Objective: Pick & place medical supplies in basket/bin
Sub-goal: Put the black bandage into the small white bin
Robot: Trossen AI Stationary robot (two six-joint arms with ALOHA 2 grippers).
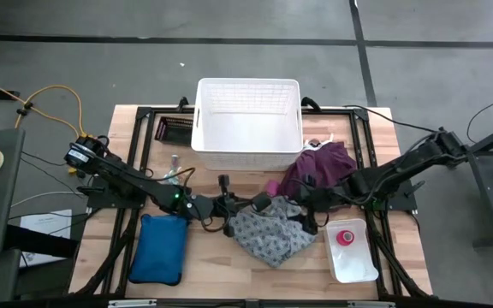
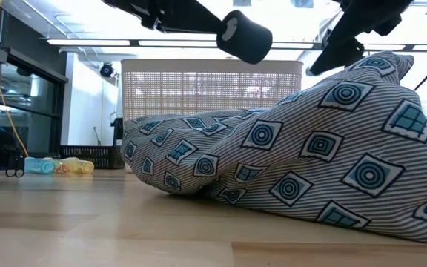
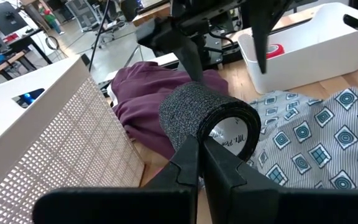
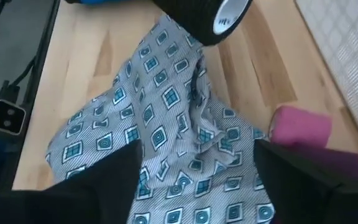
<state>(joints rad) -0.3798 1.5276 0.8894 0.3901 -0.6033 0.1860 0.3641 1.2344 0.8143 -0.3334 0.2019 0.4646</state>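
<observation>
A black roll (image 3: 209, 122) hangs over the table's middle, with my left gripper (image 3: 197, 155) shut on it; the low view shows the roll (image 2: 247, 35) clear above the grey patterned cloth (image 1: 272, 233). That cloth lies bunched on the table. My right gripper (image 4: 197, 186) is open just over the cloth's right part (image 4: 185, 155). A pink roll (image 4: 300, 127) lies beside the purple cloth (image 1: 319, 162), which rests on the table against the white basket (image 1: 246, 128). My left gripper has the black roll by the rim of its open end (image 3: 199, 138), where the two shut fingers (image 3: 182, 165) meet. The fingers come nearly level from the table's left. The roll lies on its side and is lifted clear. I cannot tell whether my right gripper touches the cloth.
A small white bin (image 1: 356, 261) at the near right holds a red-pink tape roll (image 1: 346, 237). A blue pouch (image 1: 159, 248) lies near left. A dark rack (image 1: 176, 128) stands left of the basket, and small bottles (image 2: 58, 166) lie at the left.
</observation>
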